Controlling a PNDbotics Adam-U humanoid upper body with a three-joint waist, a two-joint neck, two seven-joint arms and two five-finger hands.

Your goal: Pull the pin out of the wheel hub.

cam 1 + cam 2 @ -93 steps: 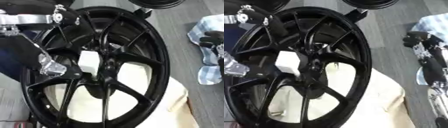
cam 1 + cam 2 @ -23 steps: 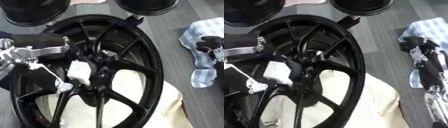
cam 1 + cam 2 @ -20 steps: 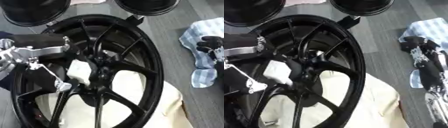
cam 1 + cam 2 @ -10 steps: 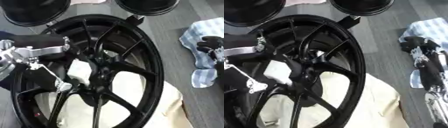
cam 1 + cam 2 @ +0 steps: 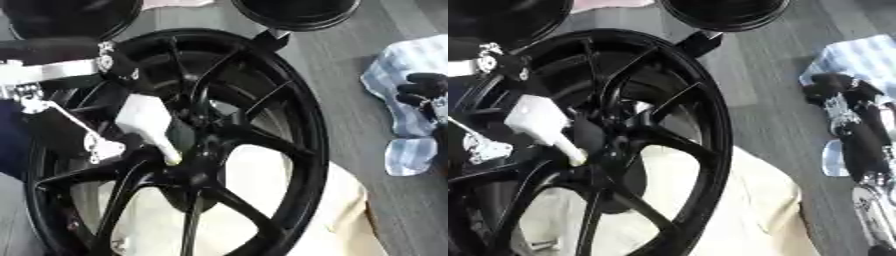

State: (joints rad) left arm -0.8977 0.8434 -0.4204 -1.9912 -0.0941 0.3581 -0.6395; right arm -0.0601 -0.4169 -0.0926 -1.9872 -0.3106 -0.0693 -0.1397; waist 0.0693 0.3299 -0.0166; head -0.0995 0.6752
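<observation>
The robot's left hand (image 5: 66, 107) grips the block-shaped head of a white pin (image 5: 542, 126), its slim shaft angled down-right toward the centre of the black wheel hub (image 5: 188, 172). The pin looks light and rigid, best held by that head. The right hand (image 5: 859, 130) rests idle on a blue checked cloth (image 5: 411, 90), fingers relaxed.

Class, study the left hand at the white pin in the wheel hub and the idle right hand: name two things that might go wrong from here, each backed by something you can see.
1. The white pin sits tilted, its thin end at the wheel hub; pulling askew may jam it.
2. The left hand is just above the black spokes, so it might snag on one while withdrawing. The right hand lies over the blue checked cloth, so it steadies nothing.
</observation>
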